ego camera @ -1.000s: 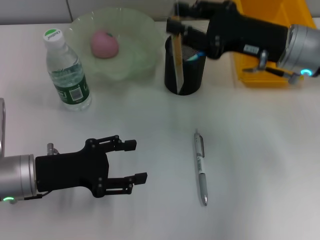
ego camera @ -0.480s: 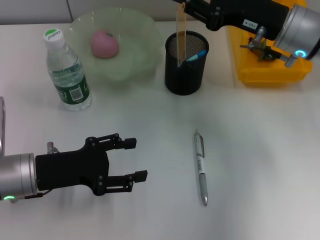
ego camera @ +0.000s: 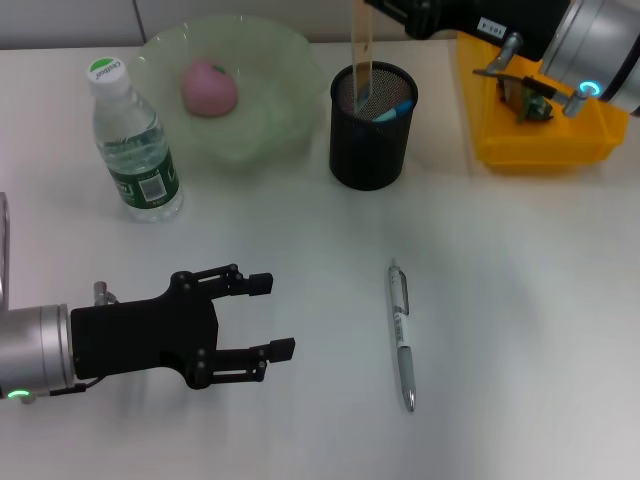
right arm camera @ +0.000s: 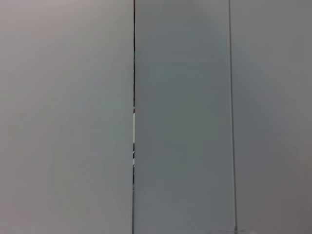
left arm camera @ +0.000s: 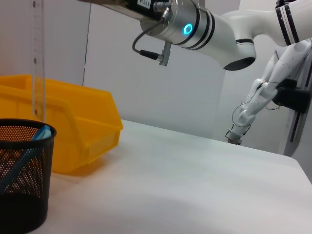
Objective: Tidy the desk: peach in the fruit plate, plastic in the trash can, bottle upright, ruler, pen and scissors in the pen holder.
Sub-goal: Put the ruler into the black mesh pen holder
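My right gripper [ego camera: 378, 8] is at the top edge of the head view, shut on the upper end of a clear yellowish ruler [ego camera: 361, 55]. The ruler hangs upright with its lower end just above the black mesh pen holder [ego camera: 370, 150]. A blue item [ego camera: 396, 105] lies in the holder. The ruler [left arm camera: 38, 63] and holder [left arm camera: 22, 180] also show in the left wrist view. A silver pen [ego camera: 402, 335] lies on the desk in front of the holder. The bottle [ego camera: 135, 150] stands upright. The pink peach [ego camera: 208, 87] sits in the green plate [ego camera: 290, 125]. My left gripper [ego camera: 272, 318] is open and empty at front left.
A yellow bin [ego camera: 540, 135] stands at the back right, under the right arm; it also shows in the left wrist view [left arm camera: 73, 136]. The right wrist view shows only grey wall panels. The desk is white.
My right arm has risen and drawn back toward the top edge with the ruler, which now hangs upright above the holder's mouth. The left arm has not moved.
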Tool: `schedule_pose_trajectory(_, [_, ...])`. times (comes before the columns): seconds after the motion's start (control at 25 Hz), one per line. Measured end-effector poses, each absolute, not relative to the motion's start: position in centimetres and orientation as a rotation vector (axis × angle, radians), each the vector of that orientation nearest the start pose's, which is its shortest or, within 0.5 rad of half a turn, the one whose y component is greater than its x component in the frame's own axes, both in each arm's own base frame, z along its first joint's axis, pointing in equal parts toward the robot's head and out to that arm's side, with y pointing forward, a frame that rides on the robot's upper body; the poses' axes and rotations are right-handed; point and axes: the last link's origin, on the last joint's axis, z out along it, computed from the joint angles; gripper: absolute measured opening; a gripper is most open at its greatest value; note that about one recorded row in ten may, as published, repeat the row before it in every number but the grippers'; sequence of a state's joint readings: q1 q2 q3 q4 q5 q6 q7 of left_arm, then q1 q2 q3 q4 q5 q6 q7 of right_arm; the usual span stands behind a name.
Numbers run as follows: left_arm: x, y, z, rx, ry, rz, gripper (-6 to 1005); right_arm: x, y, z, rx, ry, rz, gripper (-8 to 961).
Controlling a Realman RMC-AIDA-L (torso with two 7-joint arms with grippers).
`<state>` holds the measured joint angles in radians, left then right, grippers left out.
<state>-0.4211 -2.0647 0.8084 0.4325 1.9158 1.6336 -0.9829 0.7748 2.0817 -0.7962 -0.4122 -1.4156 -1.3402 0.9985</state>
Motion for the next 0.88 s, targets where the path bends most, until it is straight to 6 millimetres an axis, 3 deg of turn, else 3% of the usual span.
schedule_pose_trajectory(0.48, [-28.7, 26.6, -3.6, -2.799, -0.399, -0.841, 797, 16.2, 41.4, -0.4, -2.336, 0.193, 1.088, 405])
schedule_pose_trajectory(0.88, [-29.9, 26.9, -2.4, -2.493, -0.436, -0.965, 797, 16.3, 41.8, -1.0, -2.319, 0.179, 1.047, 409])
